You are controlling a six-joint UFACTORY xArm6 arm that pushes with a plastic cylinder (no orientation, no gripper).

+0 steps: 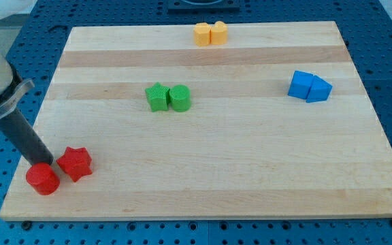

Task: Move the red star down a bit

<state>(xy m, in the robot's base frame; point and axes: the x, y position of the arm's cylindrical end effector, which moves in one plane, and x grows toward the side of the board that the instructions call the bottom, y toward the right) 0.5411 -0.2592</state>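
Observation:
The red star [75,163] lies near the board's lower left corner. A red cylinder [43,179] sits just to its lower left, almost touching it. My rod comes down from the view's upper left, and my tip [41,163] ends just above the red cylinder, close to the left of the red star. I cannot tell if the tip touches either block.
A green star [157,97] and a green cylinder [180,98] sit side by side at centre left. Two yellow-orange blocks [210,33] stand at the top edge. Two blue blocks [309,87] lie at the right. The wooden board [216,177] lies on a blue perforated table.

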